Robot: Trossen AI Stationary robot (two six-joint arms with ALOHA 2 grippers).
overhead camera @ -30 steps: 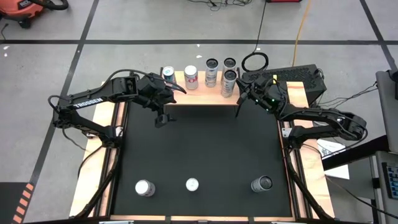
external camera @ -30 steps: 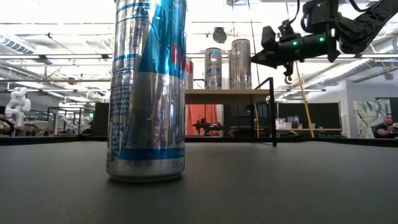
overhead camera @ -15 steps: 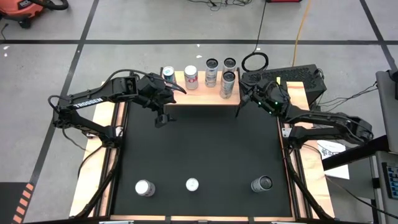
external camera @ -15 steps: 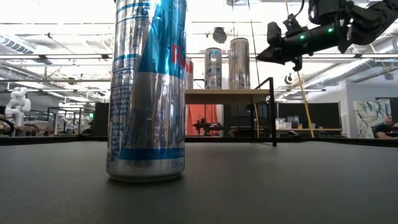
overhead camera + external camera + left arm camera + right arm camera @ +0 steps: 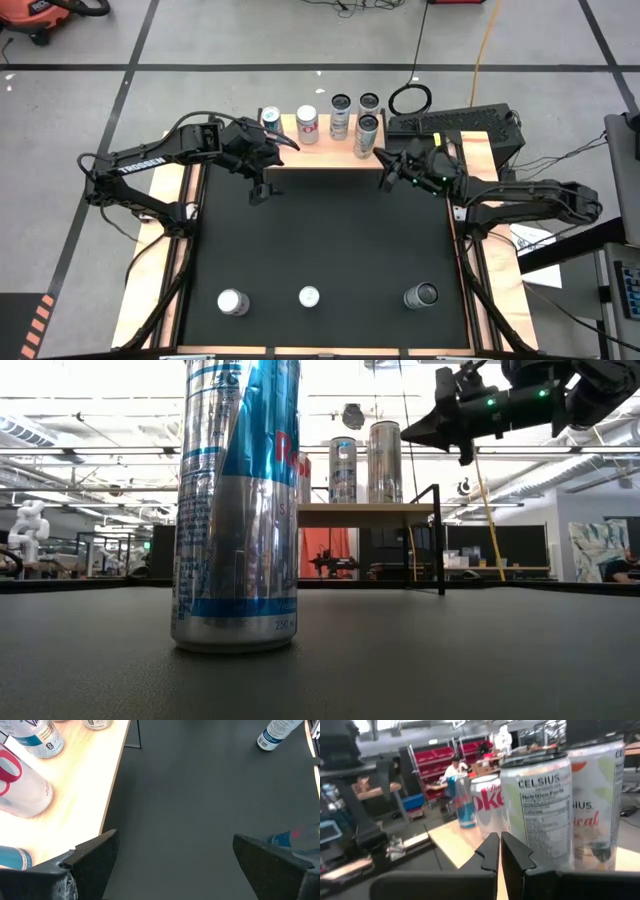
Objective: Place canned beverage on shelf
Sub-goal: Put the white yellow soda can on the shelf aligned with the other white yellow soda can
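The shelf, pale wood top on thin black legs, stands at the table's far edge with several cans upright on it. It also shows in the low view. My left gripper hangs open and empty over the black mat by the shelf's left end, with its fingers wide apart. My right gripper is shut and empty, raised beside the shelf's right end. In its wrist view it points at a Celsius can.
Three cans stand on their bases along the table's near edge: left, middle, and right. The middle one, silver and blue, looms close in the low view. Black mat lies open between them and the shelf.
My right gripper has risen a little beside the shelf's right end, and its arm has swung slightly toward the table's near edge. The cans and my left arm have kept still.
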